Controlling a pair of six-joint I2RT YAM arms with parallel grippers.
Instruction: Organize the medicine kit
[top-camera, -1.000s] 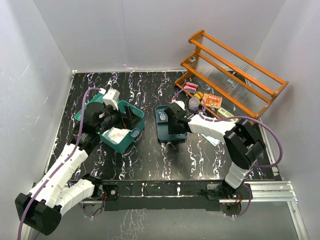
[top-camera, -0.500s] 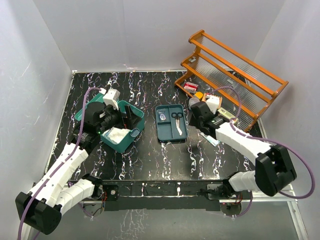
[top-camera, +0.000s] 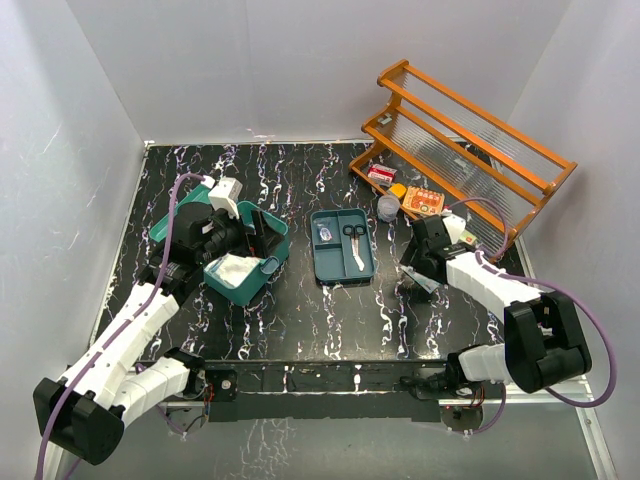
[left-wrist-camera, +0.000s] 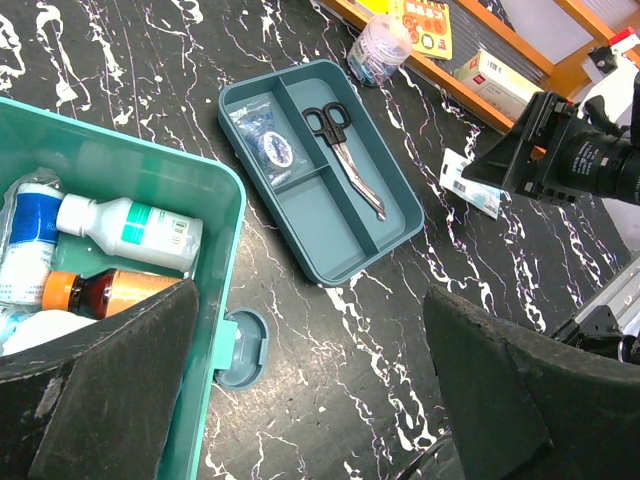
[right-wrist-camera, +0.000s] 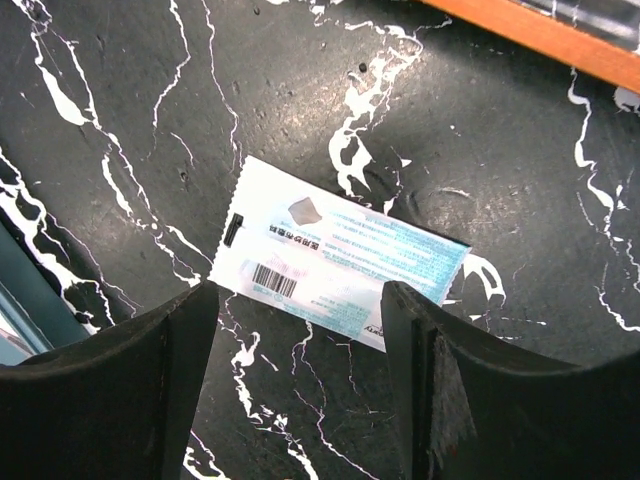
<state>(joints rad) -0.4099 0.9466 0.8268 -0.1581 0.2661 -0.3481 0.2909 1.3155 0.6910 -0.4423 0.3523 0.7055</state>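
medicine kit, left part of the bench, lid thrown back toward the left wall, front latch facing the middle
- inside: white bottle, amber bottle and a blue-white pack, lying loose with little spare floor showing
- left jaws wide apart, empty, hovering over the kit's right-hand wall
- risk: they sit in the drop zone, so anything brought across by the other arm meets them first
- little room on the kit's left, with lid and wall close by; open bench in front and to the right

divided tray, mid-bench, apart from the kit
- holds scissors and a small clear bag
- bare strip of bench on either side, the best lane for a carry

sachet, flat on the bench right of the tray
- right jaws parted above it, one finger to each side, nothing held
- risks: a thin flat packet gives no edge to pinch, so the fingers may scrape the bench, skid it along, or crease it
- tray wall sits just left of the fingers in the wrist view, so a sideways sweep could nudge it

orange rack, far right
- lower rail lies near the sachet's far side; a push that way could send the packet under it
- jar and boxes crowd the rack's foot
- tightest corner on the bench
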